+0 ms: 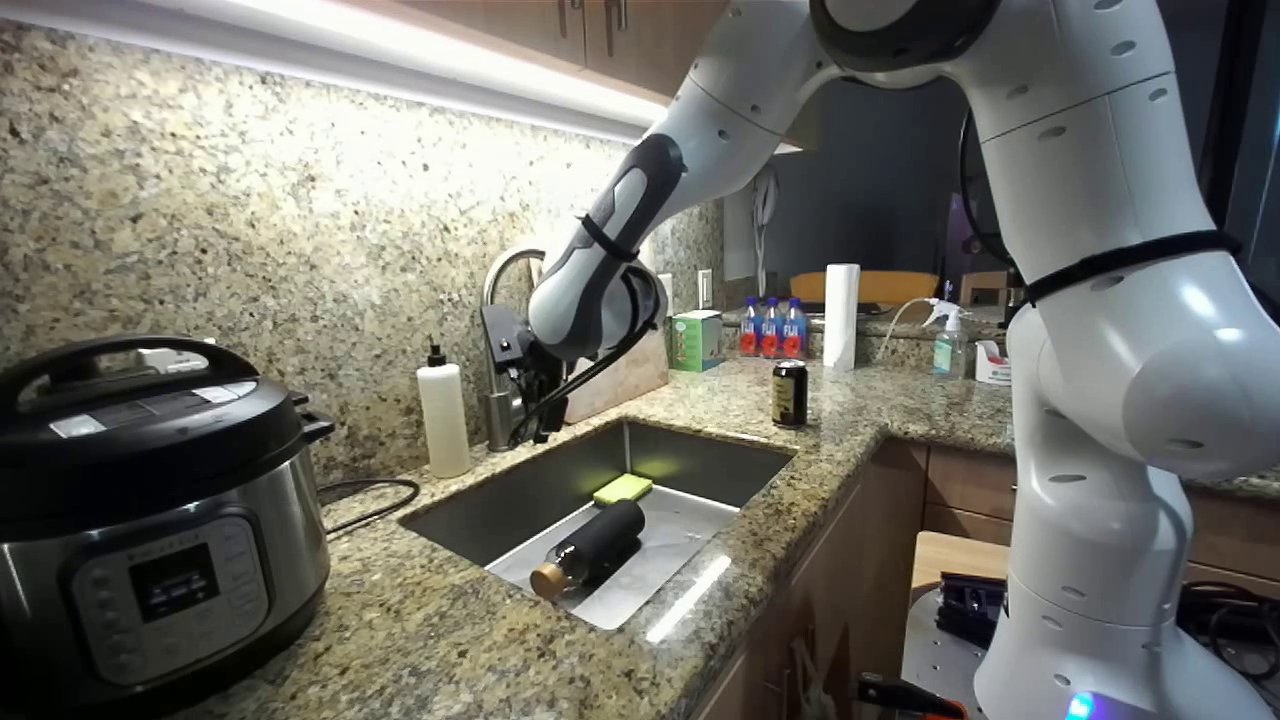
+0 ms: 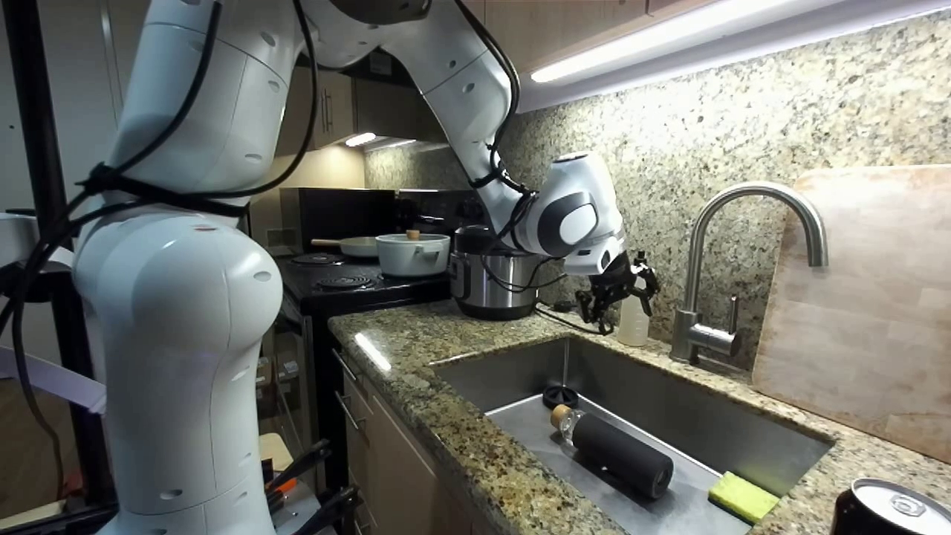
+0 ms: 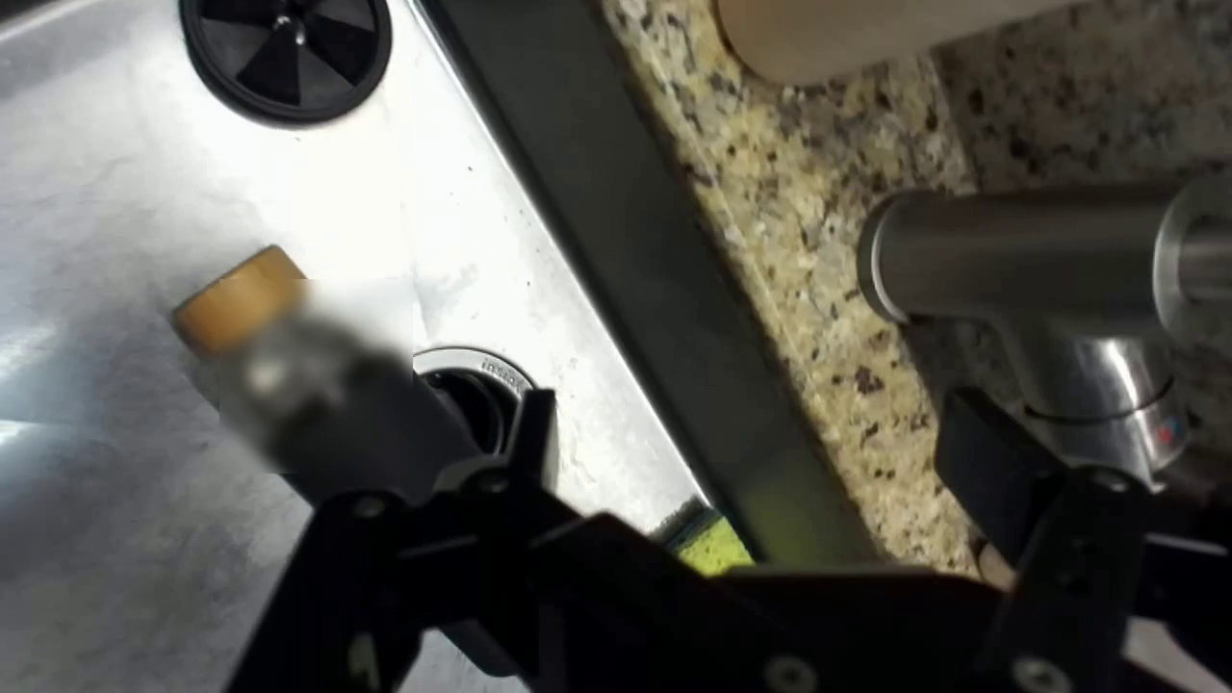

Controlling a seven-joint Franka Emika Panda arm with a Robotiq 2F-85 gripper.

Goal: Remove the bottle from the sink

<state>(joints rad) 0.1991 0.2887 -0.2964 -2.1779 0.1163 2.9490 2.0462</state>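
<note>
The dark bottle with a cork-coloured cap lies on its side on the sink floor. It shows in both exterior views (image 1: 612,530) (image 2: 622,453) and, partly blurred, in the wrist view (image 3: 385,433), where a finger hides its lower part. The stainless-steel sink (image 1: 690,525) (image 2: 639,390) (image 3: 635,241) is set into granite. My gripper (image 1: 535,430) (image 2: 628,316) (image 3: 751,414) is open and empty. It hangs above the sink's back edge, near the faucet (image 2: 698,297) (image 3: 1020,255), well above the bottle and not touching it.
A yellow-green sponge (image 1: 622,489) (image 2: 743,498) and a black drain cover (image 2: 559,397) (image 3: 286,58) lie in the sink. A white pump bottle (image 1: 443,420) stands behind it. A cutting board (image 2: 862,297) leans beside the faucet. A can (image 1: 789,395) and a pressure cooker (image 1: 160,530) stand at opposite ends.
</note>
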